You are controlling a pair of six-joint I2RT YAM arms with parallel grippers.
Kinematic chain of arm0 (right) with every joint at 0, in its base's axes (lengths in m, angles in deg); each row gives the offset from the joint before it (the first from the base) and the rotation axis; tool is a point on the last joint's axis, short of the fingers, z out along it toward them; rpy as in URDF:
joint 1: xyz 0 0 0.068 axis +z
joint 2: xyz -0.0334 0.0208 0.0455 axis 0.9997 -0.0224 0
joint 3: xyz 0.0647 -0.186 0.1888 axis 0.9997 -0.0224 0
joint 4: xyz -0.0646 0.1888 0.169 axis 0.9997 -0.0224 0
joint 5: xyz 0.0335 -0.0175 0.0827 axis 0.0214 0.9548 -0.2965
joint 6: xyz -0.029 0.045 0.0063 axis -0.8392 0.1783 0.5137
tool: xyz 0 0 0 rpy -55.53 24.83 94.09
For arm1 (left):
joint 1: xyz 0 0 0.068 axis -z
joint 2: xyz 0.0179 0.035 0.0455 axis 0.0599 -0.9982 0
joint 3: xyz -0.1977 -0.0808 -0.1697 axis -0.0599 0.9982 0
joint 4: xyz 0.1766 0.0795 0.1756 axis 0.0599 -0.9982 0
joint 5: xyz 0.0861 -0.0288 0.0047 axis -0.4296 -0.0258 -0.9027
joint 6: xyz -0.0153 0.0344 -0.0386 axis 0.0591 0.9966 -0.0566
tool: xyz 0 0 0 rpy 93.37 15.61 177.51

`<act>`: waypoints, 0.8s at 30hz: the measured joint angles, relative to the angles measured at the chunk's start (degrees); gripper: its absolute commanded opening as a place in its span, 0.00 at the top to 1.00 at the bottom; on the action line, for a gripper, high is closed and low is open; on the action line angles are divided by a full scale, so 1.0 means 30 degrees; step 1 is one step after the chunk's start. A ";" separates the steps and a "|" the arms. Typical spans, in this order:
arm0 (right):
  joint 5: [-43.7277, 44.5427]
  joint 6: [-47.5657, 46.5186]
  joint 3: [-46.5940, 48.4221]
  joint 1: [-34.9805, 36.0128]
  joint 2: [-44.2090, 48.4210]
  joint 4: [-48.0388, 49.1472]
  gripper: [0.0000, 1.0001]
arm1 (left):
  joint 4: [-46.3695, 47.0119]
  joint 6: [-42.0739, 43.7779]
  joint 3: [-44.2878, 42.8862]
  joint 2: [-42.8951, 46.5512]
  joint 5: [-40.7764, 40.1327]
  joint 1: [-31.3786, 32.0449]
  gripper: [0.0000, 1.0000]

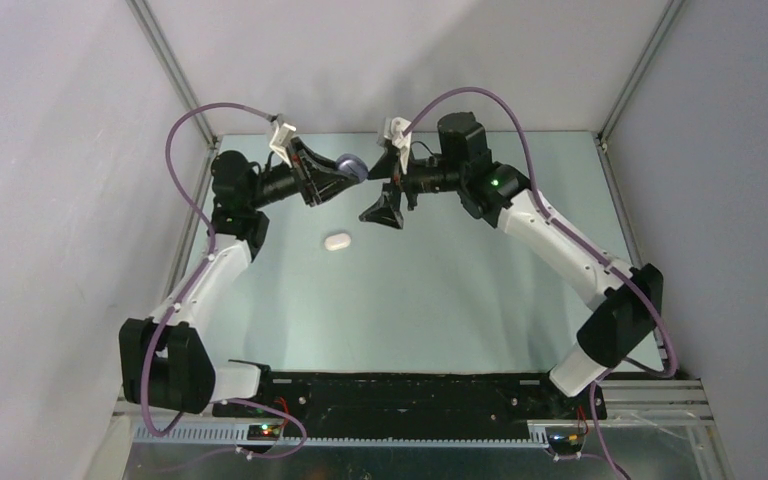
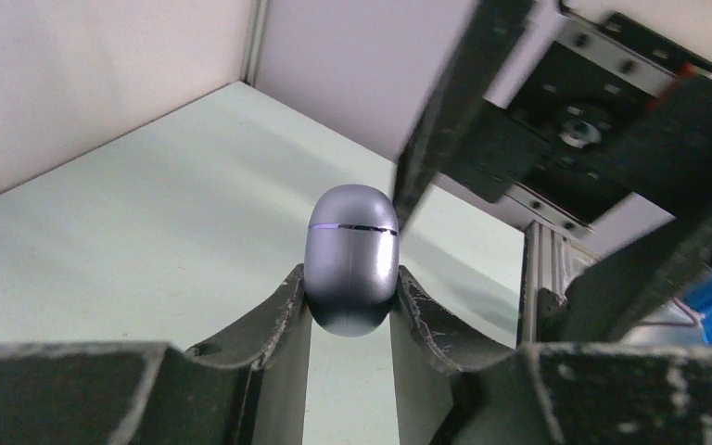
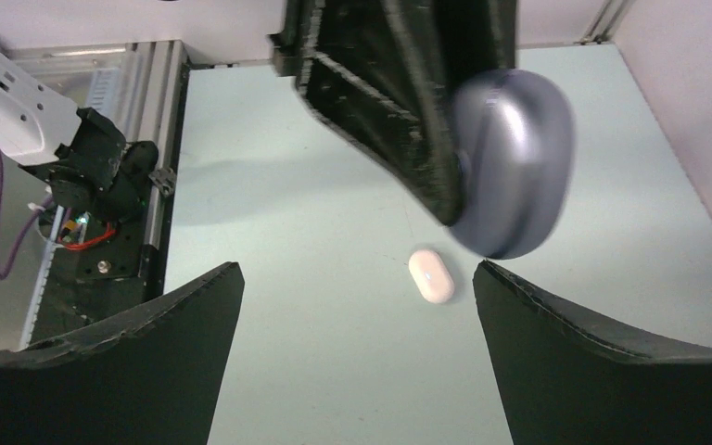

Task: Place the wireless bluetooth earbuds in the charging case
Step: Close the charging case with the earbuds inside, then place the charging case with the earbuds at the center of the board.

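Purple charging case (image 2: 352, 243) juts lengthwise, lid-end outward, from the left hand (image 2: 350, 283).

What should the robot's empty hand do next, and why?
Probably lower the open right hand toward the white case lying on the table. The purple case looks shut and is pinched in the left hand, while the right hand holds nothing.
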 measured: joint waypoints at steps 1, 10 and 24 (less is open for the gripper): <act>0.0255 -0.0226 -0.0240 0.0102 0.0255 -0.0058 0.01 | 0.0000 -0.0087 -0.0007 -0.0080 -0.0262 0.0007 1.00; 0.2091 0.0379 -0.3169 -0.2113 0.1603 -0.0058 0.00 | -0.1384 -0.0138 0.0022 -0.0998 -0.0852 0.0015 0.99; 0.3861 0.1202 -0.6222 -0.6135 0.4284 -0.3752 0.01 | -1.3325 0.6229 -0.2980 -0.9843 -0.2164 0.2652 1.00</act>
